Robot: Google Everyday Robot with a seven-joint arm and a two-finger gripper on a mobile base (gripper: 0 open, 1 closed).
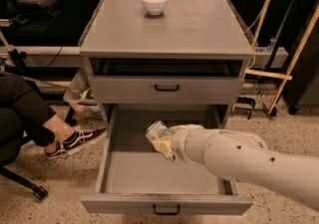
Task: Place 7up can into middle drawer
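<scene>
- You're seeing only a sliver of the gripper (163,145) above the middle drawer (149,174); the arm (234,161) is covering the rest.
- The gripper is hiding most of the 7up can (156,130).

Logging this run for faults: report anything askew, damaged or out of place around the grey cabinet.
The small silver-and-green 7up can looks crumpled and sits tilted in the gripper, above the pulled-out grey middle drawer. A seated person's sneakered foot rests close to the drawer's left side. The white bowl stands upright.
</scene>
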